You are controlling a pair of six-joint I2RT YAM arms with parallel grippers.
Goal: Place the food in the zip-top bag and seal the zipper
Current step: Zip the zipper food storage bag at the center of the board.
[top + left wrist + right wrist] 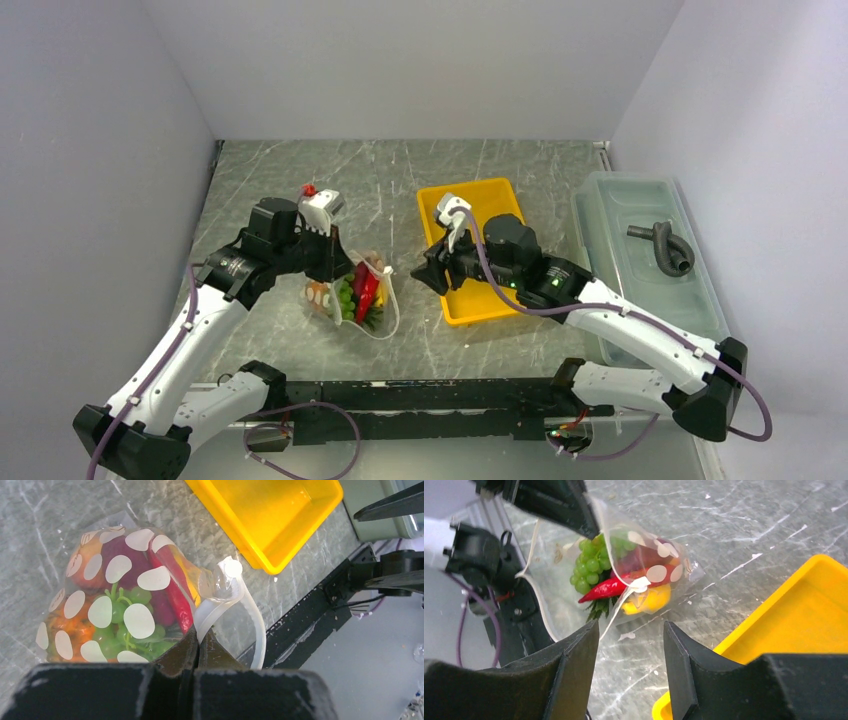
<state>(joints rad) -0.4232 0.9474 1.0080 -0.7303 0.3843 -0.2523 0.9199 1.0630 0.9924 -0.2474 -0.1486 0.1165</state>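
Note:
The zip-top bag [355, 295] lies on the table left of the middle, its mouth towards the near edge. The food is inside it: green grapes [125, 612], a red chilli [172, 597], a purple piece [125, 547], a peach [82, 560], an orange pineapple [70, 625] and a yellow pear [649, 600]. My left gripper [198, 637] is shut on the zipper [220, 607] midway along one side of the mouth, and the rest of the strip loops open. My right gripper [630, 630] is open and empty, hovering between the bag [644, 565] and the tray.
The yellow tray [480, 185] stands right of the bag with nothing in it, and its corner shows in the right wrist view [804, 615]. A translucent lidded bin [640, 290] with a grey hose [665, 248] stands at the far right. A black rail [430, 400] runs along the near edge.

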